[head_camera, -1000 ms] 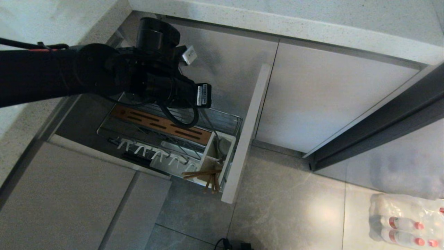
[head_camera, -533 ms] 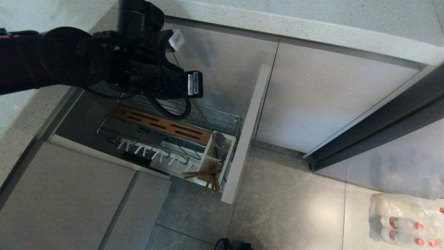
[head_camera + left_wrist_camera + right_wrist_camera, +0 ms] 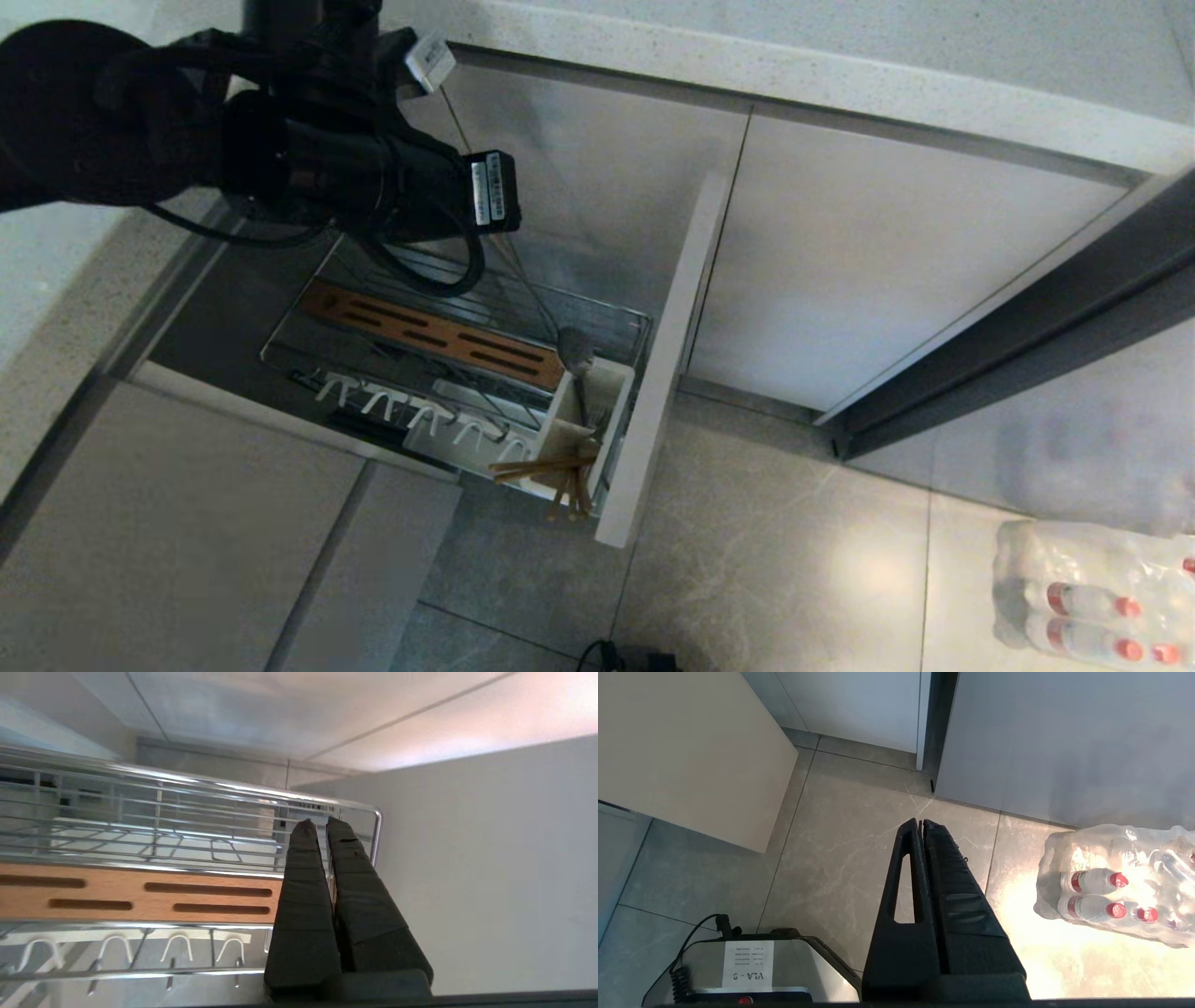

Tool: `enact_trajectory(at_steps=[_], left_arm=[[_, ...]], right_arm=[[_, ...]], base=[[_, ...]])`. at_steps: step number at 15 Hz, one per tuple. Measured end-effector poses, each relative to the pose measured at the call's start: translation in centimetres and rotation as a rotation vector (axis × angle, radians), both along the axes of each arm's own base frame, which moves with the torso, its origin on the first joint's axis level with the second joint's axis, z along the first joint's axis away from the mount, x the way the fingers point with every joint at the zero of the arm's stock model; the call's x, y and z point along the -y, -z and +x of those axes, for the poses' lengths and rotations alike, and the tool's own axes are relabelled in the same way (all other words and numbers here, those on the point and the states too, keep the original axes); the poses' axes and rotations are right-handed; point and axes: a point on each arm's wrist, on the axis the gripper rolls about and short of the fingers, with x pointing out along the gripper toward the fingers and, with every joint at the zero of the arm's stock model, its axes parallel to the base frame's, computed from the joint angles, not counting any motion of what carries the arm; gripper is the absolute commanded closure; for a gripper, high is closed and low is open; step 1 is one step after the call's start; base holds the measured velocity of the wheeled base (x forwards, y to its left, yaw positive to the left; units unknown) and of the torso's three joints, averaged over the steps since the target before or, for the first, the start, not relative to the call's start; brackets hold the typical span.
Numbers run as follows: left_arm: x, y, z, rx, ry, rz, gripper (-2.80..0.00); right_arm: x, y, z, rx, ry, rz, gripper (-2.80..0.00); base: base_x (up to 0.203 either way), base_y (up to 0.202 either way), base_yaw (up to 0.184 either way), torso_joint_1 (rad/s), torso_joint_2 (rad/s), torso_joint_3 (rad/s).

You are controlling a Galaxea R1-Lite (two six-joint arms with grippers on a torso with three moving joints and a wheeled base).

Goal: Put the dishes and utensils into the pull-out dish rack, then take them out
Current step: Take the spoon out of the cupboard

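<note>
The left gripper (image 3: pixel 322 823) is pressing its fingers together on a thin sliver of metal, the handle of the spoon (image 3: pixel 573 352). In the head view the arm is sitting in the upper left of the frame. The spoon's long axis is slanting from there down and to the right, toward the centre. Its broad lower end is hanging at the mouth of the white utensil caddy (image 3: pixel 618 375), in the corner of the pull-out dish rack (image 3: pixel 280 351) beside the front panel. Judging by that slant, the coming move is turning on a pull along the handle's own line – up and toward the upper left – so the head is not catching the caddy wall or the chrome rail.

The chopsticks (image 3: pixel 546 466) are leaning in the caddy's nearer compartment, just below the spoon's end. Neither plate nor bowl is showing in the rack. The right gripper (image 3: pixel 920 822) is hanging closed and empty over the floor – well away from the rack, so the left arm is the nearer one.
</note>
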Motion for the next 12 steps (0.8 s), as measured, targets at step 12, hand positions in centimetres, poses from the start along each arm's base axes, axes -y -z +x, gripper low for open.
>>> enact_trajectory(at_steps=[12], left_arm=[[-4.1,-4.3,-5.9,0.124,-0.027,-0.070,0.00]], right_arm=[[0.0,0.0,0.0,0.000,0.000,0.000,0.00]], base=[[0.000,0.000,0.000,0.000,0.00,0.000]])
